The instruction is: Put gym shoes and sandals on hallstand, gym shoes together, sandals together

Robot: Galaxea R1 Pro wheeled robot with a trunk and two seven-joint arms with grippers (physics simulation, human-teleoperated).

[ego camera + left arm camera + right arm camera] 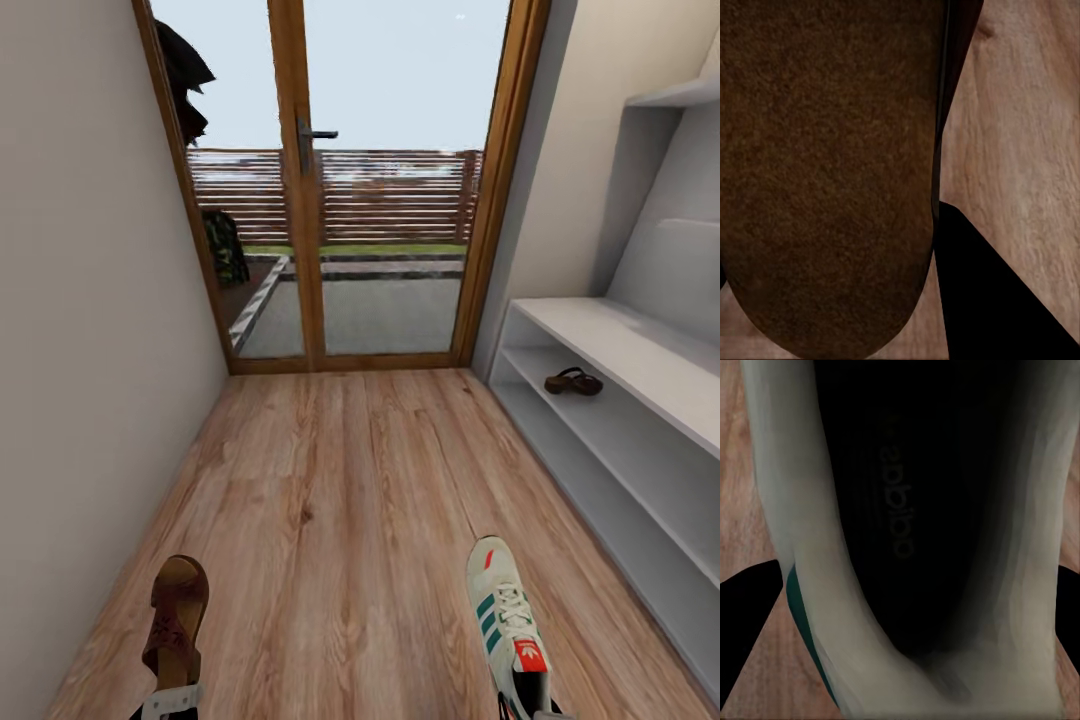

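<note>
Sandal (177, 625), brown, near left: held at its heel end by the left gripper (170, 700), fingers closed on it, toe pointing down the corridor. The left wrist view shows its dark footbed (825, 172) over the floor.

Sneaker (508, 620), cream with green stripes, near right: gripped at the heel by the right gripper (530, 712). Insole (915, 510) bears faint lettering, seemingly "adidas"; red tongue tag carries a white logo, unreadable.

Floor (340, 470), wood plank, mid-distance.

Rack (600, 330), pale grey, right wall: second sandal (573, 381) lies on its lower shelf. Second sneaker not located.

Glass door (300, 180), far end.

Risks: heel-only grips may let either shoe swing or slip; the low shelf opening may catch a toe; the sandal must land beside its mate.
</note>
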